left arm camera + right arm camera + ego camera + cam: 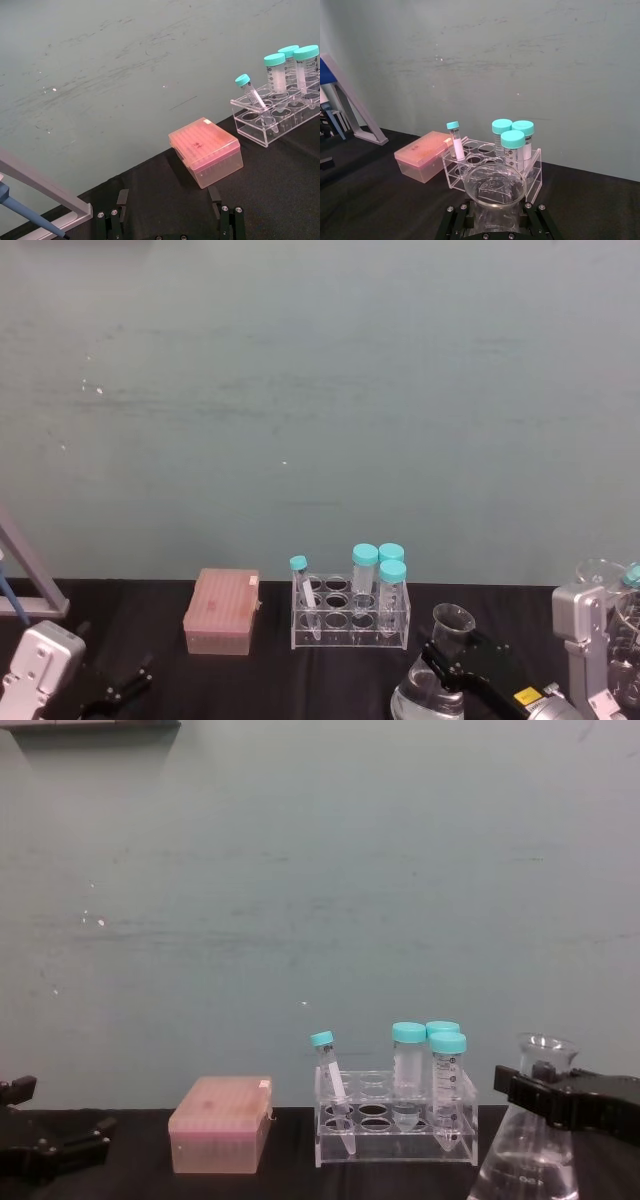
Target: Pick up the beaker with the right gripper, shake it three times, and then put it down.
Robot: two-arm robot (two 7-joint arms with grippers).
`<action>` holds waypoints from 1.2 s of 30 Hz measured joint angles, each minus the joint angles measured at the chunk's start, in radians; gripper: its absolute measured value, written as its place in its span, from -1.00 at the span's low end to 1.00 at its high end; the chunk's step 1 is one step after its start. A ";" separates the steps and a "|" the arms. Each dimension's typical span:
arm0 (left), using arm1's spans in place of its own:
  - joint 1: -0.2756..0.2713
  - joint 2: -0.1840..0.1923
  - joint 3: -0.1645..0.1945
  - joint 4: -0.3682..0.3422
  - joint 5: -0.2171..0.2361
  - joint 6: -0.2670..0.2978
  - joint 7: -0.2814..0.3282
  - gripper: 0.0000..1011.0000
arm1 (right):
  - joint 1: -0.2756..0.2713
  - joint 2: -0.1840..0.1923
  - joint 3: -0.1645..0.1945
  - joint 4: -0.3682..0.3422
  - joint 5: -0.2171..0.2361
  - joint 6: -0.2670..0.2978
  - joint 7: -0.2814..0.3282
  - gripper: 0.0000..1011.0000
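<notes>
Your right gripper (530, 1092) has its blocky jaws closed around the neck of the beaker (527, 1160), just under the flared rim, and the chest view shows the wide base low by the black tabletop (290, 1180); whether it rests there or is just off, you cannot tell. Treat it as smooth, rigid glass: slippery between hard jaws and liable to crack if squeezed or knocked. It appears to hold some clear liquid, so expect weight hanging below the jaws and some slosh when you shake. The neck is the sensible hold, since the flare above should stop it sliding down through the jaws. Just beyond the jaws, on their left, stands the clear tube rack (485, 167) with three large teal-capped tubes (512, 145) and one slim tube (454, 140) leaning in it; this looks like the nearest thing to strike, so keep the shaking vertical or toward you. The pink tip box (222, 612) sits farther left, well apart. Your left gripper (170, 220) is parked low at the table's left, jaws spread and empty.
</notes>
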 joint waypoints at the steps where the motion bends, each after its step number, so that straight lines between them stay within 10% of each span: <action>1: 0.000 0.000 0.000 0.000 0.000 0.000 0.000 0.98 | 0.000 0.000 0.000 0.000 0.000 0.000 0.000 -0.10; 36: 0.000 0.000 0.000 0.000 0.000 0.000 0.000 0.98 | 0.012 -0.005 -0.006 0.019 -0.006 -0.001 0.003 -0.10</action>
